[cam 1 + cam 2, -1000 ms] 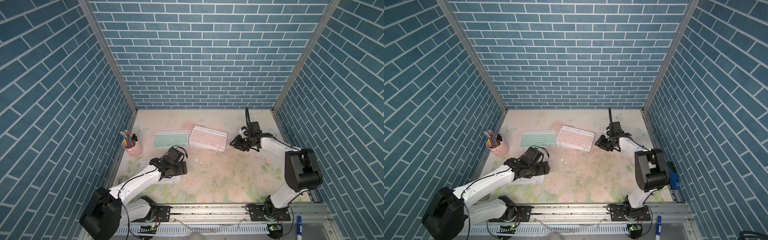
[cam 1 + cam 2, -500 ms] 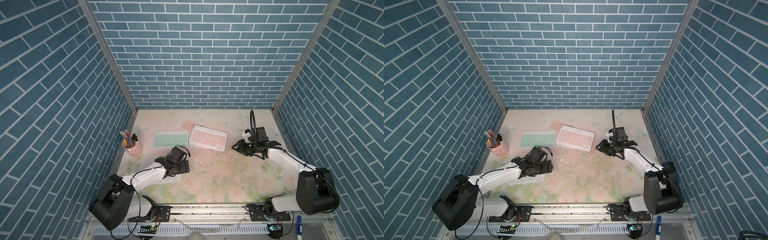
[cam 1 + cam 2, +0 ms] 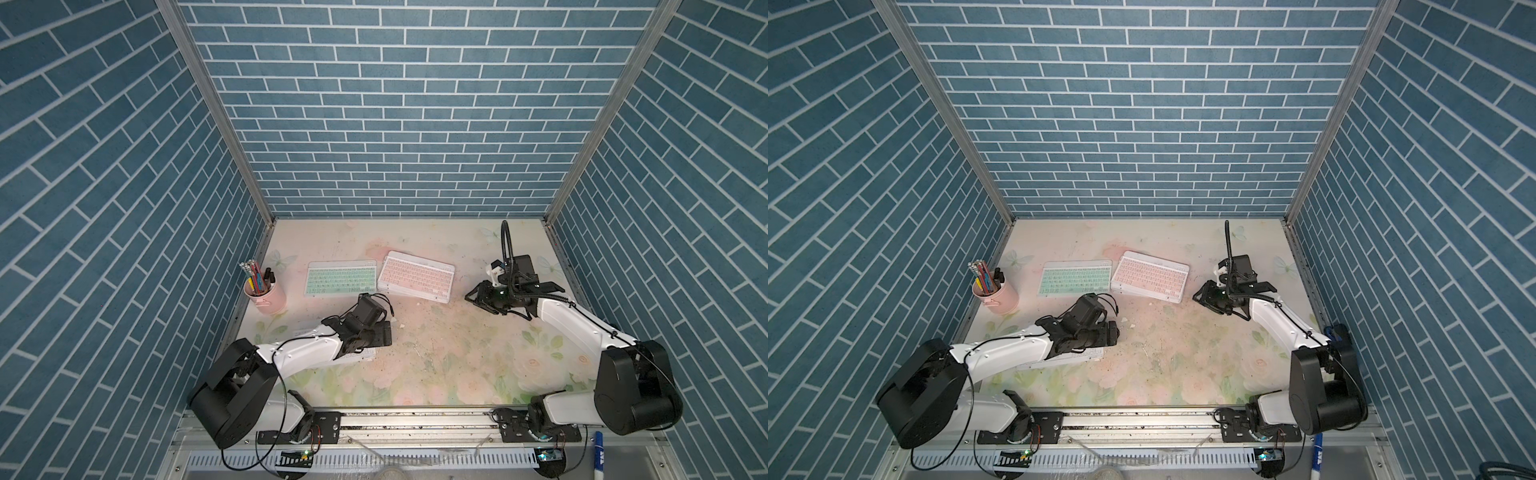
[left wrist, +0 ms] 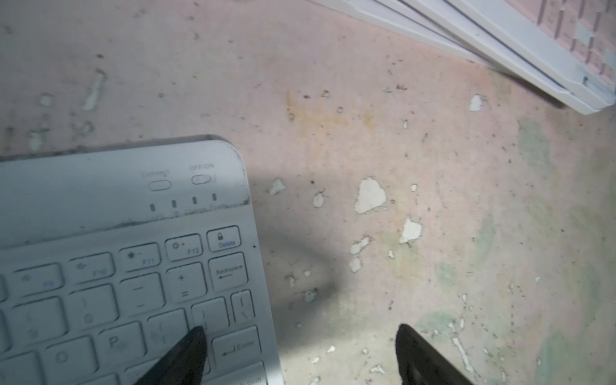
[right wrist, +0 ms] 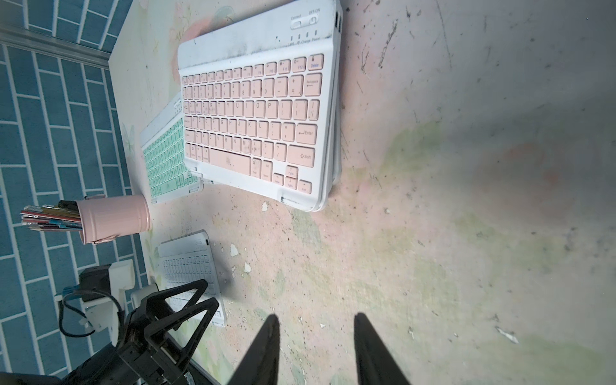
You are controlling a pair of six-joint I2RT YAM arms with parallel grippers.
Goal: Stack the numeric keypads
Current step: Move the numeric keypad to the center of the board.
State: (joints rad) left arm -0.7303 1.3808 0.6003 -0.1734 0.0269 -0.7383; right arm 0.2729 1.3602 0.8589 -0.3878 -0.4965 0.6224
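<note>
A pink-keyed keypad (image 3: 415,277) (image 5: 256,113) tops a small stack of white-framed keypads at the back middle. Touching its left side, a green keypad (image 3: 341,277) (image 5: 163,160) lies flat. Nearer the front left lies a white keypad (image 3: 361,356) (image 4: 100,266), mostly under my left arm. My left gripper (image 3: 383,334) (image 4: 300,333) is open and straddles that keypad's right end, one finger (image 4: 186,353) over its keys and one over the table. My right gripper (image 3: 471,296) (image 5: 315,320) is open and empty, low over the table right of the pink stack.
A pink cup of pencils (image 3: 266,293) (image 5: 113,218) stands by the left wall, left of the green keypad. Blue brick walls close in the left, back and right sides. The flowered tabletop (image 3: 436,353) is scuffed and chipped.
My right arm has dropped its elbow and drawn the gripper slightly back from the pink stack. My left arm has stretched lower over the white keypad.
</note>
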